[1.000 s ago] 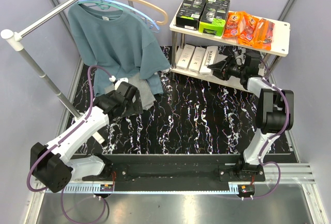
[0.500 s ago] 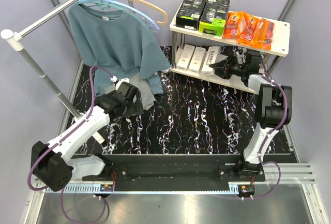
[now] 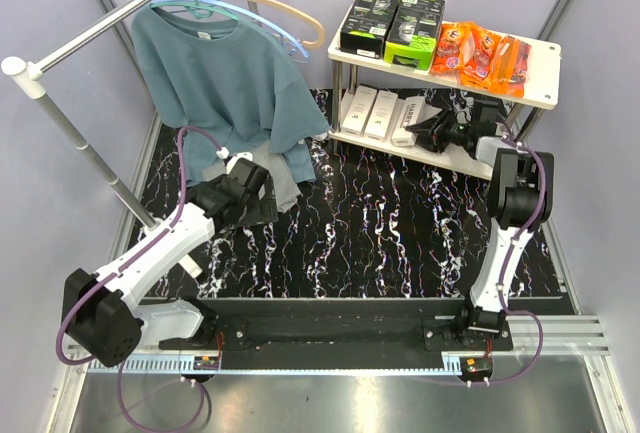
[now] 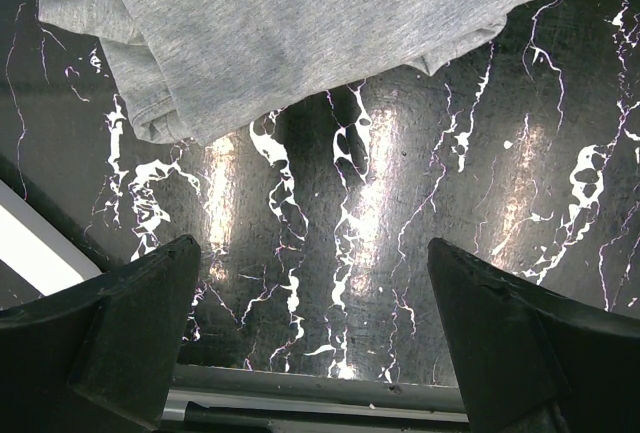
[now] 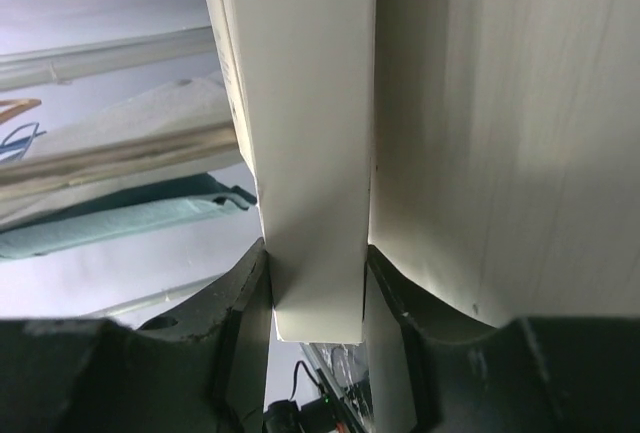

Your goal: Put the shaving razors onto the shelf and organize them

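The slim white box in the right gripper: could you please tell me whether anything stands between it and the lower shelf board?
Nothing visible does. The right gripper holds the slim white box already at the lower shelf board, beside two other white boxes; the wrist view shows it flush against a cream surface.

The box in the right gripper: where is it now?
Top view, right side: the box sits at the shelf's lower tier, just right of two white boxes, in the right gripper.
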